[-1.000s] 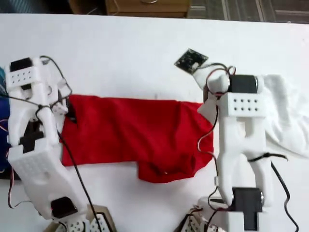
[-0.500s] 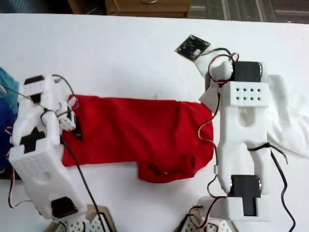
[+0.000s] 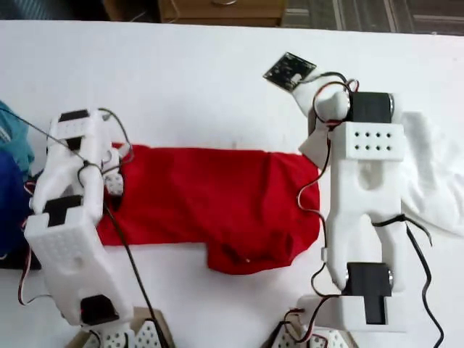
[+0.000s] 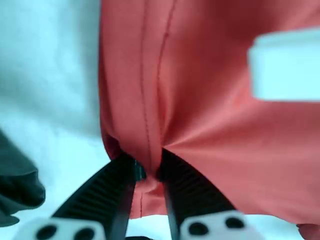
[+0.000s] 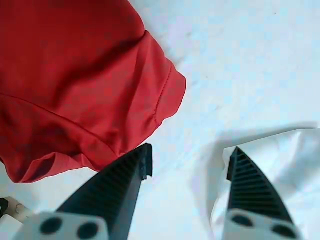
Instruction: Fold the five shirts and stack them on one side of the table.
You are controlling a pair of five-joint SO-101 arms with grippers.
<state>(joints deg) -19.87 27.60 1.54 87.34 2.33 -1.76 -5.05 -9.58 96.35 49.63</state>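
A red shirt (image 3: pixel 210 206) lies partly folded across the middle of the white table (image 3: pixel 188 80). My left gripper (image 4: pixel 148 172) is shut on the hemmed edge of the red shirt (image 4: pixel 200 110) at its left end; in the high view the left gripper (image 3: pixel 116 185) sits at that end. My right gripper (image 5: pixel 192 165) hangs open just off the shirt's right corner (image 5: pixel 160 100), nothing between its fingers. In the high view the right arm (image 3: pixel 366 188) stands at the shirt's right end. A white shirt (image 3: pixel 435 174) lies at the right edge.
Blue and teal cloth (image 3: pixel 11 181) lies at the table's left edge. A small black circuit board (image 3: pixel 288 70) is mounted on the right arm's gripper. White cloth (image 5: pixel 280 170) lies close to one right finger. A wooden cabinet (image 3: pixel 221 11) stands beyond the table.
My left arm has moved rightward, carrying the shirt's left edge with it and bunching that end. The right arm shifted slightly back between the first two frames, then held still.
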